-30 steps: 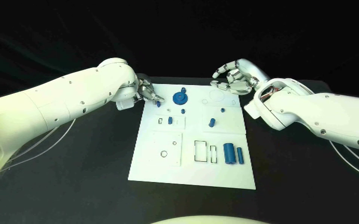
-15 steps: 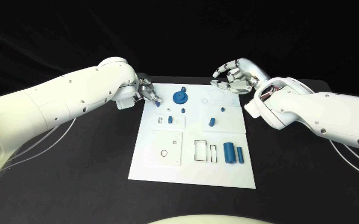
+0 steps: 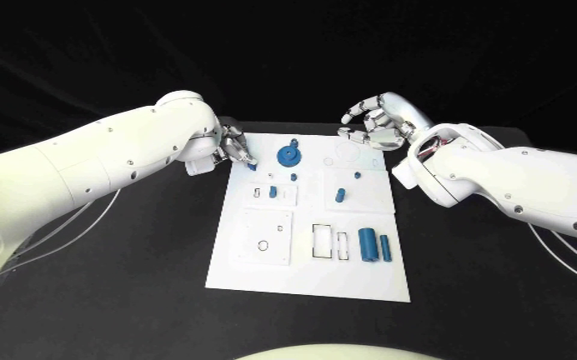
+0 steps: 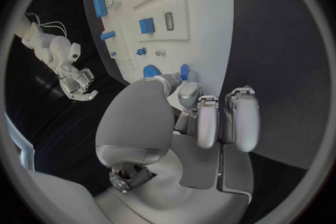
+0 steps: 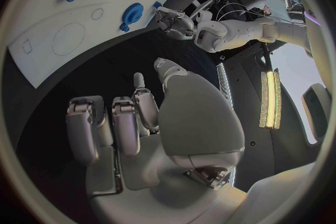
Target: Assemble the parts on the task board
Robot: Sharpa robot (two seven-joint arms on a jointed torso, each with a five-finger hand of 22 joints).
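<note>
On the black table (image 3: 120, 293) the white task board (image 3: 307, 281) lies lengthwise between the two arms, its far end level with both hands. At the board's far left corner the left hand (image 3: 233, 148) reaches in with its fingers drawn together, and a small blue part (image 3: 252, 165) sits right at the fingertips. The left wrist view shows the same blue part (image 4: 184, 71) pinched between the thumb and a finger just over the board's edge, while the other fingers (image 4: 207, 122) lie folded alongside — so this hand holds the part.

Just beside it on the board stands a blue gear (image 3: 290, 157), with a small blue peg (image 3: 294, 142) beyond it. Nearer the middle lie a small blue block (image 3: 274, 192) next to a rectangular slot, a tiny blue piece (image 3: 293, 177) and a blue stub (image 3: 340, 196). Toward the near end two blue cylinders, one thick (image 3: 368, 246) and one thin (image 3: 386, 248), lie side by side to the right of two empty rectangular recesses.

The right hand (image 3: 375, 130) hovers off the board's far right corner, apart from every part. Its fingers curl inward in a loose claw with nothing between them — the right wrist view shows the fingers (image 5: 112, 123) bent over an empty palm, the board (image 5: 42, 22) well beyond them.
</note>
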